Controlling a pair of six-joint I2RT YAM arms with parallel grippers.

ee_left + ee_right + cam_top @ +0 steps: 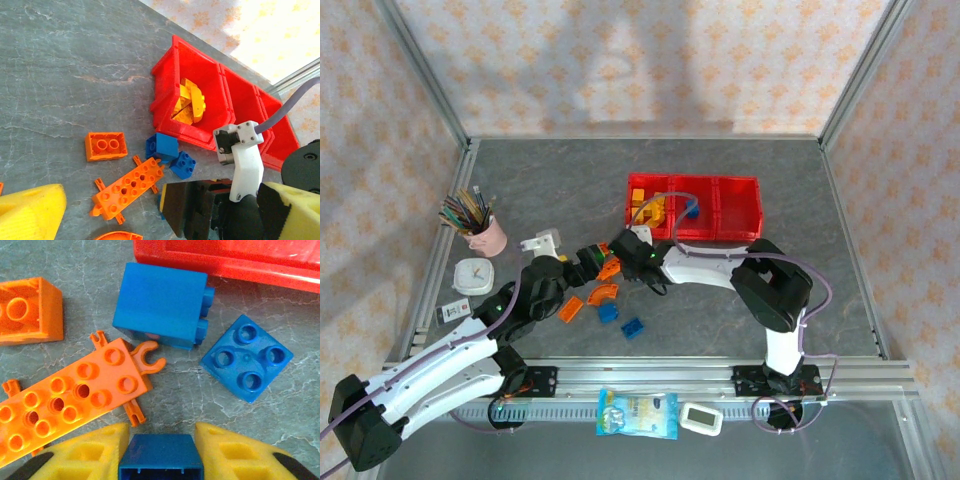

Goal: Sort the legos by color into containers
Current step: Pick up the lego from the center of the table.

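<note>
Far left of the red bins stands a pink cup of pencils, with a white timer beside it, a little farther from the bins. Nearer the bins, off their left front corner, the left gripper hangs over the grey table; its yellow fingers are spread wide apart and hold nothing. Loose legos lie on the table just in front of the left bin: an orange brick farthest from it, a long orange plate with round holes, then a tipped blue brick lying on its side almost against the bin's front wall, and a flat blue square, studs up, just beside that. A few more orange and blue pieces sit farther out from the bins. The right gripper is down among the legos in front of the left bin, its yellow pads clamped on either side of a small blue block, close to the long orange plate. Inside the left bin lie yellow bricks; the middle bin holds one blue cube
</note>
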